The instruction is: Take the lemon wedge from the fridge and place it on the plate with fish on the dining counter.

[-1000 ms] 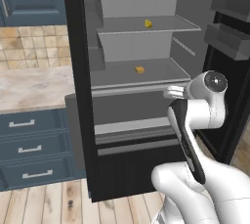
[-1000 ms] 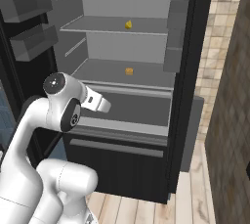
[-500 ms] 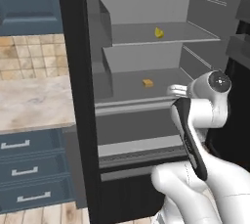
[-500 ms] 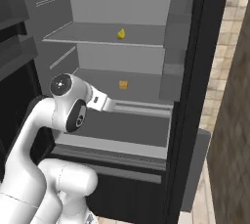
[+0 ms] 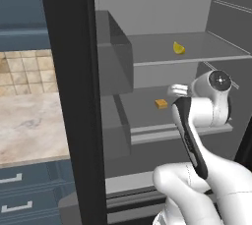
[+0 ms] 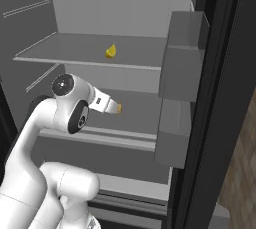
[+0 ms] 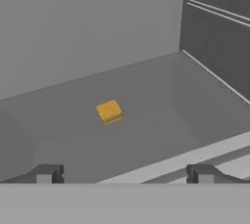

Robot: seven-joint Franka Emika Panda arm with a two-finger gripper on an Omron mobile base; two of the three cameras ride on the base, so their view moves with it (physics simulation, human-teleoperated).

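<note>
The fridge (image 5: pixel 74 96) stands open, black door frame at the near side, light grey shelved interior behind it. To the left of the fridge in the left base view sits a beige marbled counter (image 5: pixel 27 130) over blue drawers (image 5: pixel 19 199), with tan tiles on the wall behind.

Inside the fridge: an upper shelf (image 5: pixel 197 54), a lower shelf (image 5: pixel 147 121), and grey door bins (image 6: pixel 182 48) on the door.

White arm reaches into the fridge at lower shelf level. The hand (image 7: pixel 124 174) is fully spread, both fingertips (image 7: pixel 46 173) wide apart at the front lip of the lower shelf, gripping nothing.

The lemon wedge (image 5: pixel 178 48) lies on the upper shelf of the fridge, about mid shelf, bright yellow. In the right base view the lemon wedge (image 6: pixel 111 51) shows a pointed tip up and toward the fridge back, rounded side down; long axis runs roughly front to back with a slant. Exact tilt too small to tell. It sits one shelf above the hand and further back in the fridge, well apart from the fingertips, not touched.

The orange-yellow chunk (image 7: pixel 109 111) lies flat on the lower shelf of the fridge, ahead of the hand and between the lines of the two fingertips, slightly left of centre in the hand view, apart from them. Same chunk (image 5: pixel 161 103) sits just beside the wrist in the left base view.
</note>
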